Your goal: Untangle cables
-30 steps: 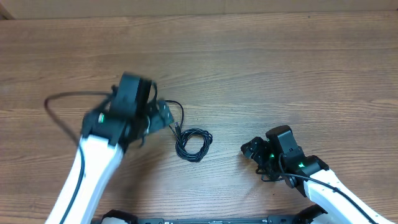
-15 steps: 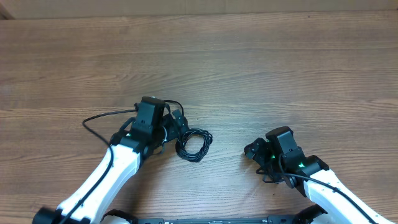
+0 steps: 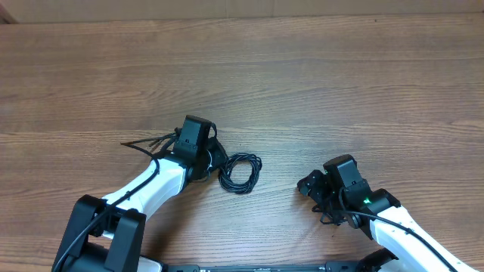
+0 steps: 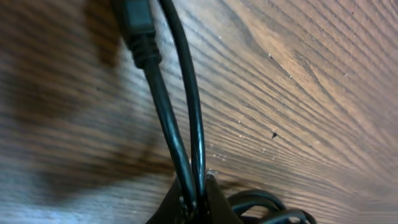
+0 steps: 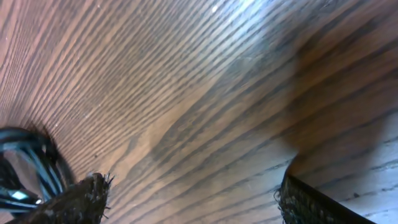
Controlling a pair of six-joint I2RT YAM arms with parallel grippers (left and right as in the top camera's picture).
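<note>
The thin black cables (image 3: 240,172) lie in one small round bunch near the middle of the brown wooden table (image 3: 318,83). Two strands come out of the bunch, and one ends in a black plug (image 4: 134,25). The left gripper (image 3: 212,159) sits at 9 o'clock of the bunch, pinched tight on those two strands. The right gripper (image 3: 308,185) sits at 3 o'clock, well apart, its two fingers (image 5: 78,200) spread wide and holding nothing. Bare wood stretches toward 12 o'clock, up to the table's far edge.

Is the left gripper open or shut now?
Shut on the cables. In the left wrist view, the left gripper pinches two black strands, its tips meeting with no gap.
</note>
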